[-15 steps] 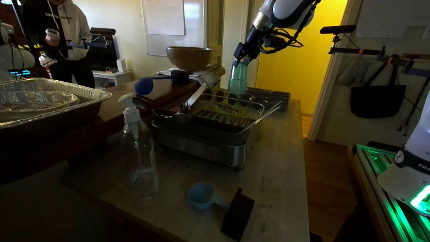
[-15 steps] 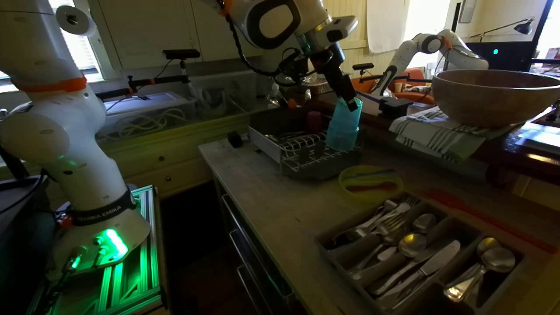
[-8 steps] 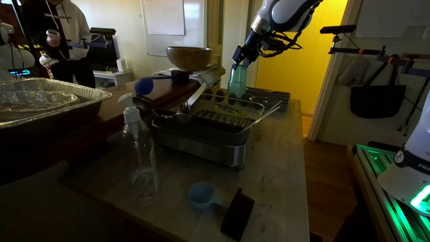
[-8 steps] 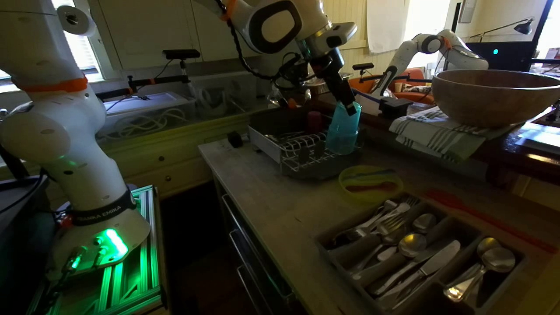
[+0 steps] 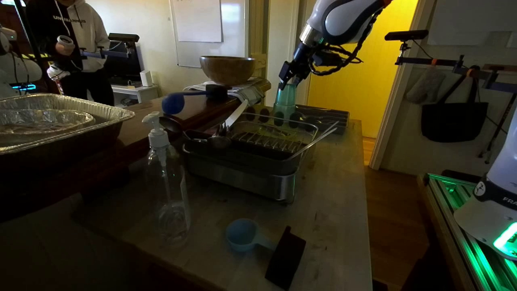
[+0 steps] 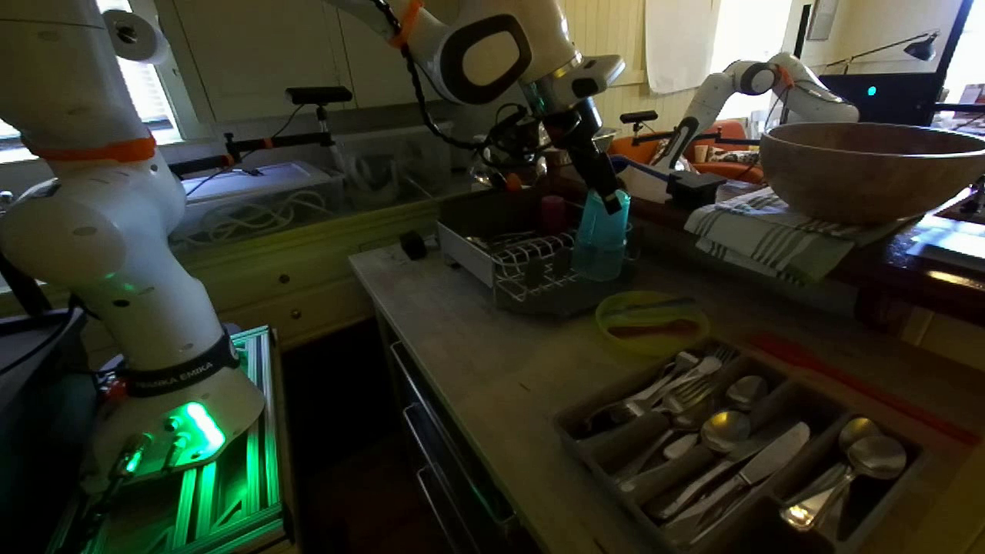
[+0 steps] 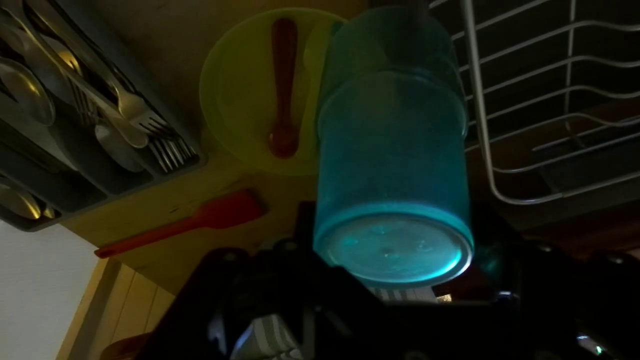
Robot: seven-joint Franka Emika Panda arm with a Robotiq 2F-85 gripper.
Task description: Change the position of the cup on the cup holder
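The cup is a translucent teal tumbler, held base up; it also shows in an exterior view and fills the middle of the wrist view. My gripper is shut on it near its base, one finger on each side in the wrist view. The cup is slightly tilted. The cup holder is the grey metal rack with wire grid and dark round tabs along one side; it also shows in an exterior view. The cup is beside its tabbed side. I cannot tell whether they touch; the cup's mouth is unclear.
A yellow-green bowl with a red spoon stands close to the cup. Beyond it are a cutlery tray and a red spatula. A wooden bowl sits on the raised ledge. A pump bottle and small light-blue cup stand opposite.
My gripper has moved down with the cup in it, beside the rack's tabbed side. The cup stands a little more upright than before. The rack and the other objects have not moved.
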